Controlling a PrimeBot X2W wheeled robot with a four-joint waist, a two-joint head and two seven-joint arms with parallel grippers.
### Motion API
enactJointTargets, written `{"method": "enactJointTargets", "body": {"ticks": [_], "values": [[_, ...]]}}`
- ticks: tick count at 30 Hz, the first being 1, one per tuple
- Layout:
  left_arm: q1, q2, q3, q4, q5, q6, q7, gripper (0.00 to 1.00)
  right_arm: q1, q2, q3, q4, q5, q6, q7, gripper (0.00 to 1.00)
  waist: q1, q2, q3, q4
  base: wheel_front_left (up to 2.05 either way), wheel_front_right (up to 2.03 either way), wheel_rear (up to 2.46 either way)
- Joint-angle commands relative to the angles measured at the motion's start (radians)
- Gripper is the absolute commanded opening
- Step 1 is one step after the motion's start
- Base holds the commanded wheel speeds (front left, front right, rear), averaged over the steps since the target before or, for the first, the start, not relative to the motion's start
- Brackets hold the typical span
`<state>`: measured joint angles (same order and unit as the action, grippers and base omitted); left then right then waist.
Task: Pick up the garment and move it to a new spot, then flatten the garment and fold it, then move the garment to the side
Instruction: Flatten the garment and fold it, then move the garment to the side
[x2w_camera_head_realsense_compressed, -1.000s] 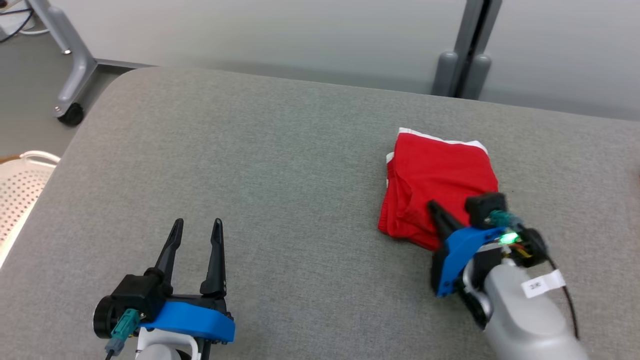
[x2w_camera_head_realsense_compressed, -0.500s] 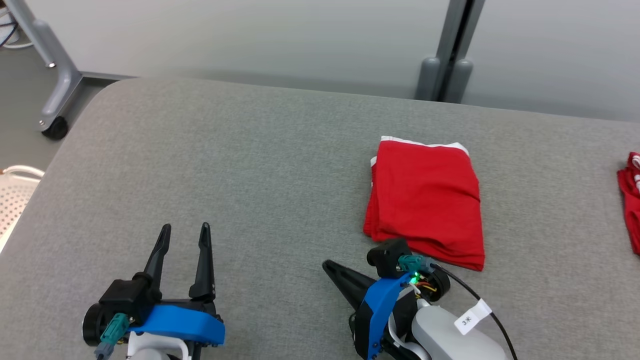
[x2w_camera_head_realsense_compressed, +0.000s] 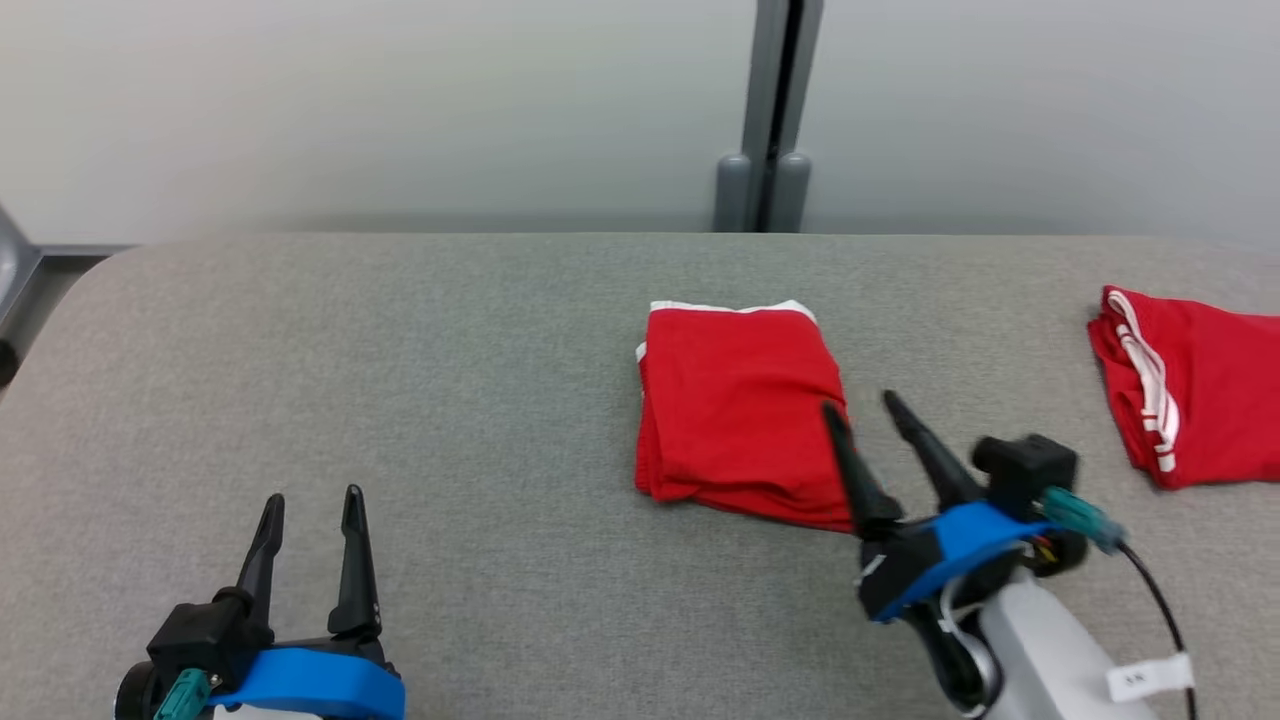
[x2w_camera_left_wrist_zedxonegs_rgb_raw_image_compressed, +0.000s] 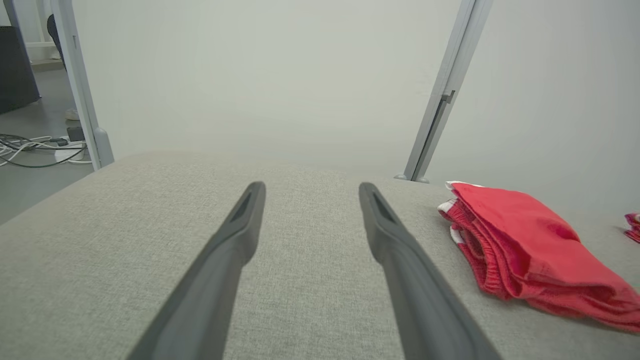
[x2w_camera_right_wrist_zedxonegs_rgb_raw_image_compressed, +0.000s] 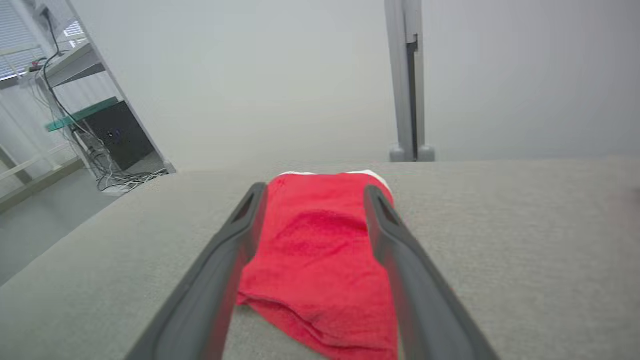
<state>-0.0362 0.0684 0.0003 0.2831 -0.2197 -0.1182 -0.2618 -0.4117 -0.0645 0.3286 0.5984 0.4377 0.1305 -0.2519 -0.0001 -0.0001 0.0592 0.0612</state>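
— Well, we have the folded red garment (x2w_camera_head_realsense_compressed: 735, 410) lying flat on the grey padded table (x2w_camera_head_realsense_compressed: 450, 380), straight in front of the grey post (x2w_camera_head_realsense_compressed: 770, 120).
— And our right gripper (x2w_camera_head_realsense_compressed: 858, 400)?
— Fingers spread, gripping nothing. Its tips sit at the garment's right edge; touching or not, we cannot tell.
— Our left gripper (x2w_camera_head_realsense_compressed: 312, 494)?
— Spread as well and empty, far left of the post, by the table's near edge.
— Anything in the way?
— A striped red garment (x2w_camera_head_realsense_compressed: 1200, 385) lies well right of the post. Left of the post, open padding runs to the rounded corner.
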Motion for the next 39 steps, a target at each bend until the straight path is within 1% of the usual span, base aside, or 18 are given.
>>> {"method": "enactJointTargets", "body": {"ticks": [1,2,3,4,7,10,14,19,26,39], "values": [[0.012,0.007,0.011,-0.006,0.002,0.005,-0.004,1.00,0.036,0.003,-0.047,-0.027,-0.039,0.000,-0.005,1.00,0.0001,0.0001,-0.014,-0.020,0.00,0.00,0.00],[0.016,0.007,0.012,-0.006,0.005,0.006,-0.004,1.00,0.058,0.003,-0.093,-0.049,-0.079,0.000,-0.005,1.00,0.0001,0.0001,-0.017,-0.025,0.00,0.00,0.00],[0.020,0.009,0.020,-0.006,0.007,0.007,-0.004,1.00,0.107,0.006,-0.180,-0.093,-0.135,0.000,0.010,1.00,0.0001,0.0001,-0.024,-0.036,0.00,0.00,0.00],[0.024,0.011,0.023,-0.003,0.007,0.007,-0.004,1.00,0.127,0.007,-0.215,-0.118,-0.162,0.000,0.017,1.00,0.0001,0.0001,-0.029,-0.041,0.00,0.00,0.00],[0.038,0.016,0.031,0.007,0.010,0.005,-0.004,1.00,0.194,0.011,-0.309,-0.198,-0.232,0.000,0.040,1.00,0.0001,0.0001,-0.049,-0.051,0.00,0.00,0.00],[0.049,0.018,0.038,0.011,0.012,0.005,-0.004,1.00,0.259,0.014,-0.367,-0.276,-0.269,0.000,0.071,1.00,0.0001,0.0001,-0.067,-0.057,0.00,0.00,0.00],[0.062,0.022,0.044,0.014,0.016,0.005,-0.004,1.00,0.318,0.014,-0.386,-0.356,-0.265,0.000,0.120,1.00,0.0001,0.0001,-0.079,-0.063,0.00,0.00,0.00],[0.066,0.027,0.038,0.033,0.021,0.007,-0.004,1.00,0.365,0.013,-0.381,-0.406,-0.261,0.000,0.171,1.00,0.0001,0.0001,-0.092,-0.066,0.00,0.00,0.00],[0.055,0.039,0.026,0.068,0.026,0.011,0.011,1.00,0.405,0.013,-0.360,-0.413,-0.250,0.000,0.185,1.00,0.0001,0.0001,-0.111,-0.066,0.00,0.00,0.00],[0.045,0.044,0.011,0.075,0.011,0.019,0.025,1.00,0.428,0.013,-0.388,-0.420,-0.240,0.000,0.185,1.00,0.0001,0.0001,-0.116,-0.059,0.00,0.00,0.00]]}}
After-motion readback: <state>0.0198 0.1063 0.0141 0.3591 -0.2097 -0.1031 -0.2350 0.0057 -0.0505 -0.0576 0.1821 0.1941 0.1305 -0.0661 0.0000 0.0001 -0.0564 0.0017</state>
